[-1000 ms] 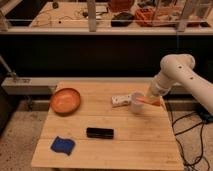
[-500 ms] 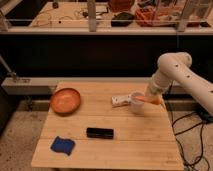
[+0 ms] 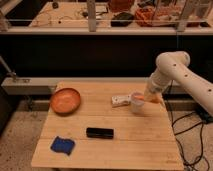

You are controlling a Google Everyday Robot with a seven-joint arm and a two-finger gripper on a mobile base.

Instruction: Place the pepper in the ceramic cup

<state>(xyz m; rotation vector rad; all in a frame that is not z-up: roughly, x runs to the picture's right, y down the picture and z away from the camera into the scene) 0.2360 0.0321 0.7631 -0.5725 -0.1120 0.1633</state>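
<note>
The white ceramic cup stands upright on the wooden table, right of centre near the far edge. My gripper hangs from the white arm that reaches in from the right, just above and to the right of the cup's rim. It is shut on the orange pepper, which is tilted, with its lower end at the cup's rim. The pepper's stem tip is hidden.
A flat white box lies just left of the cup. A round orange bowl sits at the far left. A black bar lies in the middle front. A blue cloth lies at the front left. Cables run along the floor on the right.
The arm has shifted a little to the left, bringing the gripper and the pepper closer over the cup. The other things have not moved.
</note>
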